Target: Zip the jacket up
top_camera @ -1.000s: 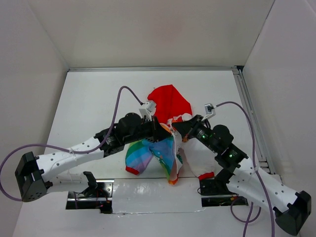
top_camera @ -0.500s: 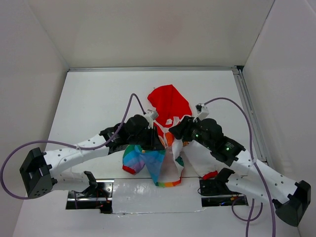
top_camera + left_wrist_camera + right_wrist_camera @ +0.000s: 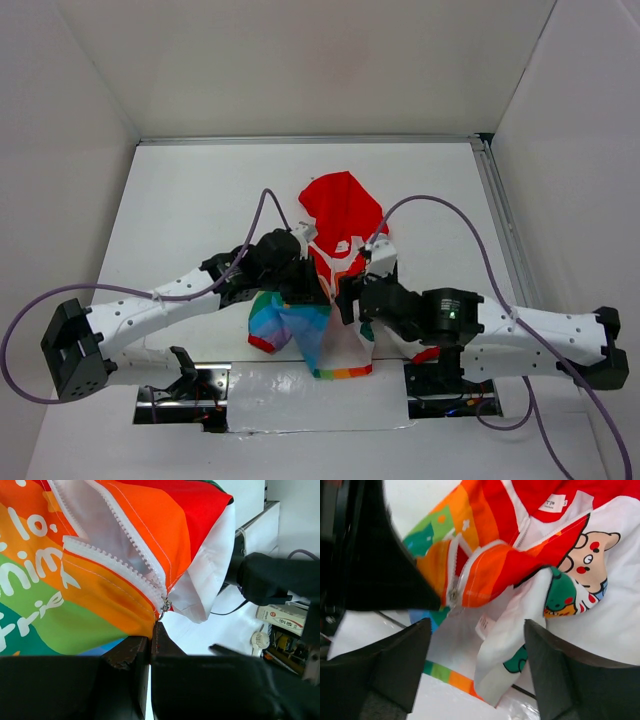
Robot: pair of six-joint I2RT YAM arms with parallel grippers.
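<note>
The jacket (image 3: 335, 270) lies mid-table with its red hood (image 3: 340, 205) at the far end. Its rainbow half (image 3: 285, 325) and white cartoon half (image 3: 345, 350) are bunched and lifted between the arms. My left gripper (image 3: 305, 290) is shut on the zipper pull. The metal slider (image 3: 163, 605) sits just above the pinched fingertips (image 3: 160, 632), at the foot of the open white teeth (image 3: 115, 567). My right gripper (image 3: 477, 645) stands open beside it. A loose white flap (image 3: 512, 640) hangs between its fingers (image 3: 400, 665) without being gripped. The left finger (image 3: 385, 575) shows next to the slider (image 3: 453, 595).
White walls enclose the table on three sides, and a metal rail (image 3: 510, 240) runs along the right edge. A shiny taped strip (image 3: 300, 395) covers the near edge between the arm bases. Purple cables (image 3: 250, 210) loop over both arms.
My right gripper has opened and let go of the jacket, and its arm has come down a little towards the near edge. The jacket's lower part has stayed about where it was. The left gripper stays shut.
</note>
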